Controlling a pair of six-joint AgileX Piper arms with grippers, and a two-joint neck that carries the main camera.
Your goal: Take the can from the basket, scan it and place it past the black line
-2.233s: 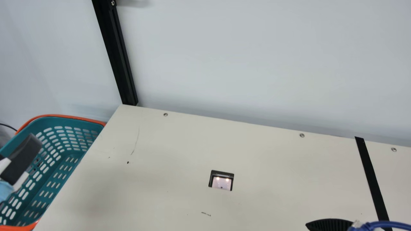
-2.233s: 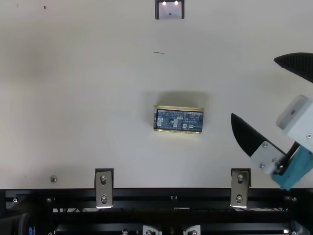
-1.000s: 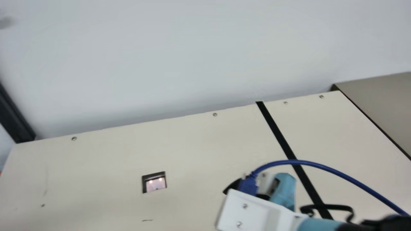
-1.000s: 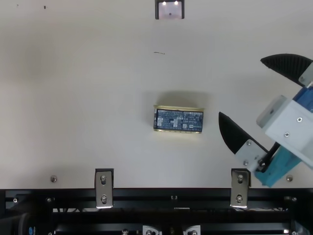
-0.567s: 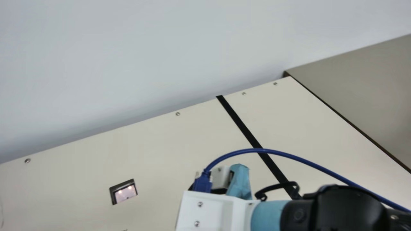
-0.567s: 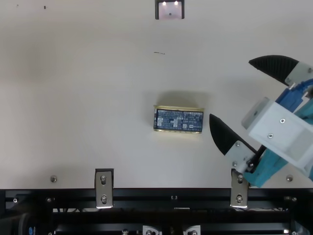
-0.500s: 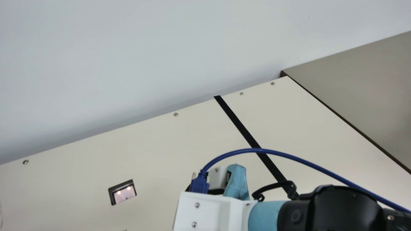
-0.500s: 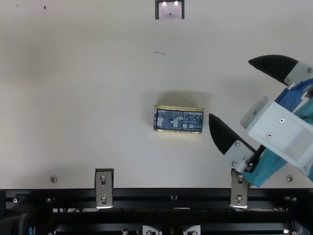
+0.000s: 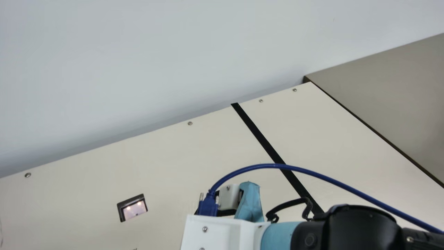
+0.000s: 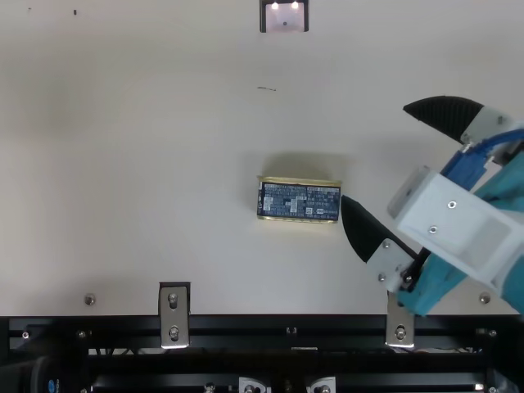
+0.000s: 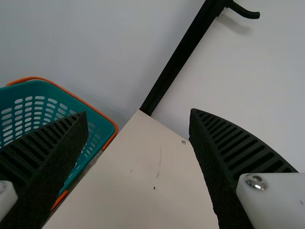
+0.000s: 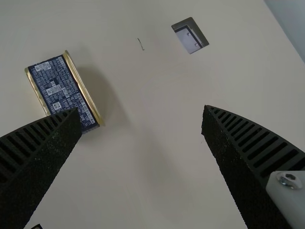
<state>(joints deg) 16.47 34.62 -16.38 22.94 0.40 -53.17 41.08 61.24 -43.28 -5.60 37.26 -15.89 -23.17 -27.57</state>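
Observation:
The blue can with gold rims (image 10: 299,202) stands on the table in the top view. Just to its right is my right gripper (image 10: 374,153), open and empty, its lower fingertip beside the can's right end. In the right wrist view, the can (image 12: 62,90) is partly behind one finger of my right gripper (image 12: 141,109). My left gripper (image 11: 138,112) is open and empty in its wrist view, with the teal basket (image 11: 35,87) beyond one finger. The scanner window (image 9: 135,209) is lit in the main view. Across the table's right part runs the black line (image 9: 267,147).
Metal brackets (image 10: 174,315) sit along the near table edge. A blue cable (image 9: 312,172) arches over my right arm. A black post (image 11: 176,62) rises at the table corner near the basket, and a grey-brown surface (image 9: 392,86) adjoins the table's right side.
The neck camera has turned toward the right. In the top view my right gripper has moved left, closer to the can, with its fingers still open. The can has stayed in place.

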